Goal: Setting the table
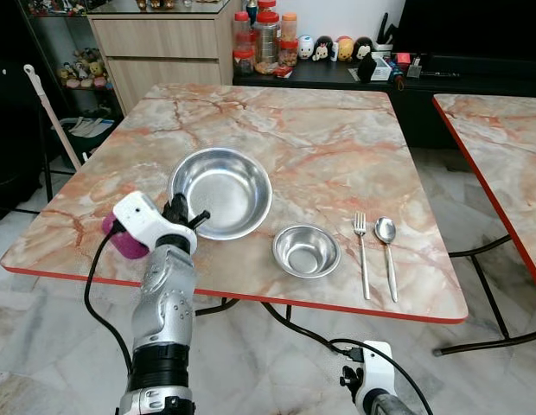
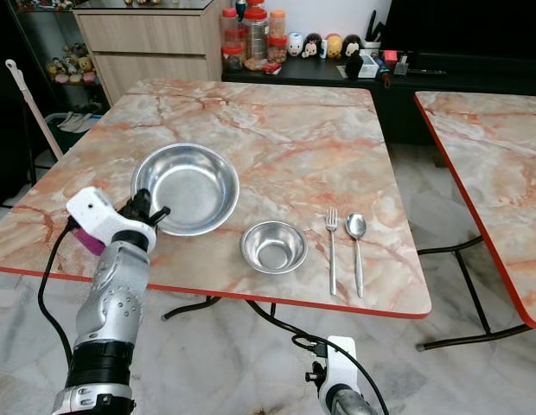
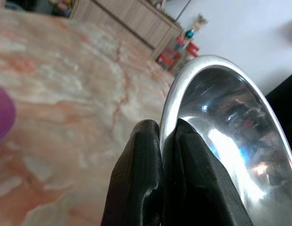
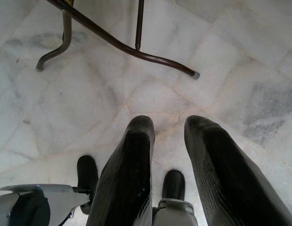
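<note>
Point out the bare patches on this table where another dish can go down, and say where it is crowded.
Free: the whole far half of the marble table, beyond the large bowl, and the strip to the right of the spoon. Crowded: the near edge, where the left tool pinches the large bowl's rim, with the small bowl, fork and spoon alongside. The right tool hangs over the floor.

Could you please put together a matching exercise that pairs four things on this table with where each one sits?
Things:
1. big bowl
2. small bowl
3. fork
4. spoon

Places:
A. between the small bowl and the spoon
B. rim pinched by the left gripper
C. nearest the table's right edge
D. between the big bowl and the fork

Pairs: 1-B, 2-D, 3-A, 4-C
</note>
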Available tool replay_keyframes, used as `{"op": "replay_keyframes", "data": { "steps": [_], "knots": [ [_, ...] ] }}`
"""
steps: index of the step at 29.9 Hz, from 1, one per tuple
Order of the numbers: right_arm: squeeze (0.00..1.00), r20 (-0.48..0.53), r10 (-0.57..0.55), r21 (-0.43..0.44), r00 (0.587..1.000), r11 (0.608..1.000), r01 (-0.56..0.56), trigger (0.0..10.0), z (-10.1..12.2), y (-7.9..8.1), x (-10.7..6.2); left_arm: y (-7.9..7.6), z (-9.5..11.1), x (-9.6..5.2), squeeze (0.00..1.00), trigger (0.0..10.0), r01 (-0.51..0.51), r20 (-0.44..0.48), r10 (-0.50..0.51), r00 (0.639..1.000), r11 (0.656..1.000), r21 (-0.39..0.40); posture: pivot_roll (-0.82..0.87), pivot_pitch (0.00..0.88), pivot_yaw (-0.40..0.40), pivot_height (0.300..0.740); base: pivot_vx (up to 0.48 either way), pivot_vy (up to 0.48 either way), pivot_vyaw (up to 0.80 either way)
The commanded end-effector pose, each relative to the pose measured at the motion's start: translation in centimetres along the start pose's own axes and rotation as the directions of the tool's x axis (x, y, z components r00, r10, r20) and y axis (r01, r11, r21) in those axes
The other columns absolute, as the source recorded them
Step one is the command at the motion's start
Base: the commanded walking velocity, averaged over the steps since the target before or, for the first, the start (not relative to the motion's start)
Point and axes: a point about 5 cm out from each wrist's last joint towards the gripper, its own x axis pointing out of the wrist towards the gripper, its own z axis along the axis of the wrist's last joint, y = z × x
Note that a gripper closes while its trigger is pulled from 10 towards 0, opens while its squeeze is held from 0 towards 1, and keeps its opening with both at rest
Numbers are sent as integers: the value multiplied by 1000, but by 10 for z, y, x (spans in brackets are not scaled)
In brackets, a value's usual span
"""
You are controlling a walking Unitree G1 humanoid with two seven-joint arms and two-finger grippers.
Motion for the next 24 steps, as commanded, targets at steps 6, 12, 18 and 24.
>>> {"op": "replay_keyframes", "data": {
  "steps": [6, 12, 18, 24],
  "knots": [
    [0, -31, -35, 18, 999, 999, 36, 10000, -7, -9, -3, -14, 6, 2, 0, 10000, 50, 60, -53, 997, 998, 46, 62, 0, 10, 740, 0, -480, 0],
    [0, -38, -41, 19, 998, 999, 42, 10000, -10, -11, -3, -13, 7, 3, 0, 10000, 45, 66, -48, 997, 998, 53, 56, 0, 9, 740, 0, -480, -654],
    [0, -29, -49, 17, 998, 999, 50, 10000, -11, -15, -4, -10, 12, 6, 0, 10000, 32, 83, -37, 996, 998, 62, 54, 2, 5, 740, 0, -480, 0],
    [0, -27, -42, 7, 999, 999, 42, 10000, -9, -14, -4, -10, 15, 7, 0, 10000, 26, 95, -31, 995, 998, 56, 51, 0, 2, 740, 0, -480, 0]
  ]
}}
